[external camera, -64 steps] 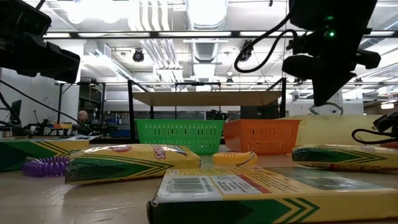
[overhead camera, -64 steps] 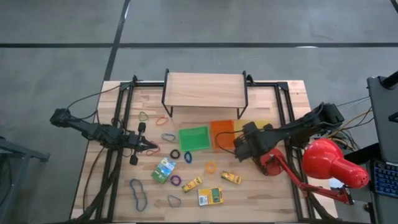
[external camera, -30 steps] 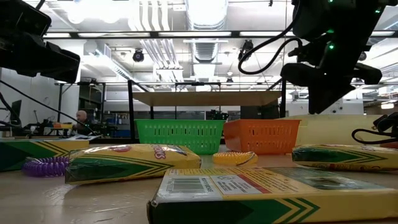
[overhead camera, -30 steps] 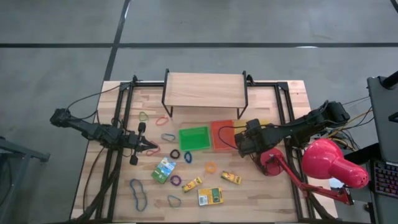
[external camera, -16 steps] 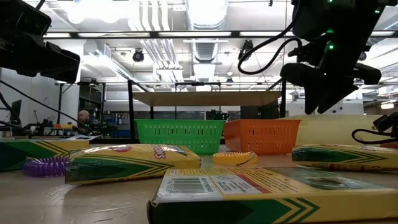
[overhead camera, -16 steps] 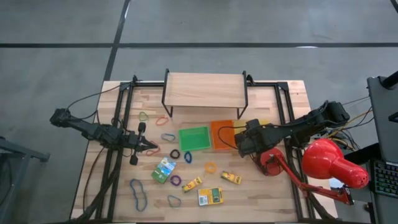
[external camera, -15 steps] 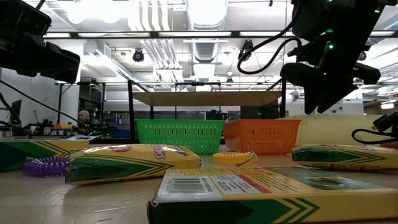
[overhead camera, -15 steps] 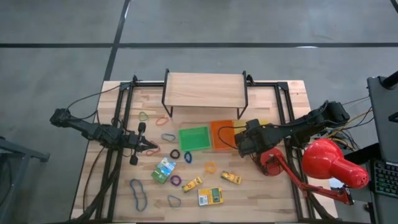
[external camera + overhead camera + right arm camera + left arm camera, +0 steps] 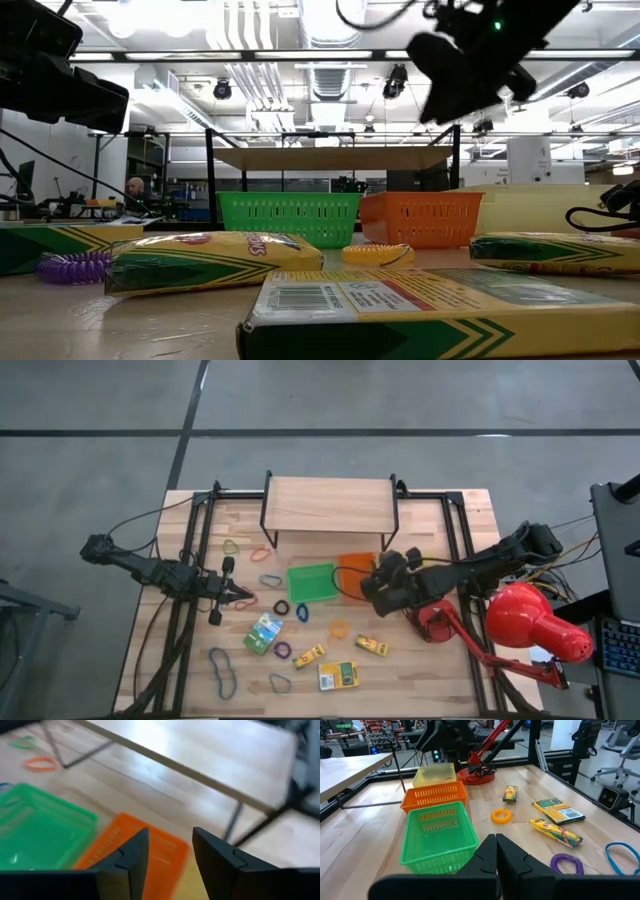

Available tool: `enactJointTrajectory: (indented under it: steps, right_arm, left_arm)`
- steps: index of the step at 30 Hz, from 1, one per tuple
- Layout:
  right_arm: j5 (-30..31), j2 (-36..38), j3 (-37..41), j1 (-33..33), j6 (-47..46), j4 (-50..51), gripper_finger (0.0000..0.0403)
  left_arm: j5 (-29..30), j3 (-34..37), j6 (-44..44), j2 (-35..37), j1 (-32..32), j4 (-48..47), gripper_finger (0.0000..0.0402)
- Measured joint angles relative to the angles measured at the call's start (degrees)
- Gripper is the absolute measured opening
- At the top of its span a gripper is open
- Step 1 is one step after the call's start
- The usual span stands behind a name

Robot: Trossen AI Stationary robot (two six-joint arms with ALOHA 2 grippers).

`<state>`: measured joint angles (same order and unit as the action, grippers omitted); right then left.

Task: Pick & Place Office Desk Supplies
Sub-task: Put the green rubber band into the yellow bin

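Right pincer [image 9: 368, 586], parted and empty, hovers beyond the orange band [image 9: 339, 628].

boxes [image 9: 338, 676] before trays [image 9: 312, 582], bands [image 9: 222, 670] left

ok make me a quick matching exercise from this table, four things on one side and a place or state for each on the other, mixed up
Things
1. green tray
2. orange tray
3. left gripper
4. purple coiled band

Places or states
A. partly under the right gripper in the overhead view
B. shut, over the left part of the table
C. on the wood beside a long yellow box
D. between the orange tray and the loose bands

Pairs: 1-D, 2-A, 3-B, 4-C
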<state>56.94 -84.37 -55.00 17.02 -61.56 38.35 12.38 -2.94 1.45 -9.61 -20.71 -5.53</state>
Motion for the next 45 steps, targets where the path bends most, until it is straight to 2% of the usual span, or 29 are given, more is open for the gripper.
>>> enactJointTrajectory:
  steps: [6,13,19,23,26,32,39,45]
  right_arm:
    - [-0.4,3.3,0.0,-1.3,19.6,-14.2,0.0145]
    - [-12.2,7.5,3.4,-5.1,42.7,-31.9,0.0158]
    - [-19.8,9.2,13.6,-8.5,58.4,-55.9,0.0160]
    - [-26.2,10.4,22.0,-11.2,63.5,-72.1,0.0160]
    - [-27.3,12.0,26.5,-11.6,66.0,-78.6,0.0160]
    - [-26.9,19.7,31.2,-11.6,69.9,-78.7,0.0160]
    - [-26.8,28.1,36.8,-11.6,69.2,-73.6,0.0162]
    - [-27.0,31.6,40.5,-11.6,66.1,-73.9,0.0160]
  left_arm:
    - [0.0,0.0,0.0,0.0,0.0,0.0,0.0001]
    - [0.0,0.0,0.0,0.0,0.0,0.0,0.0001]
    - [0.0,0.0,0.0,0.0,0.0,0.0,0.0001]
    - [0.0,0.0,0.0,0.0,0.0,0.0,0.0001]
    - [0.0,0.0,0.0,0.0,0.0,0.0,0.0001]
    - [0.0,0.0,0.0,-0.4,0.0,0.0,0.0001]
    - [0.0,0.0,0.0,-0.4,0.0,0.0,0.0001]
    - [0.0,0.0,0.0,-0.4,0.0,0.0,0.0001]
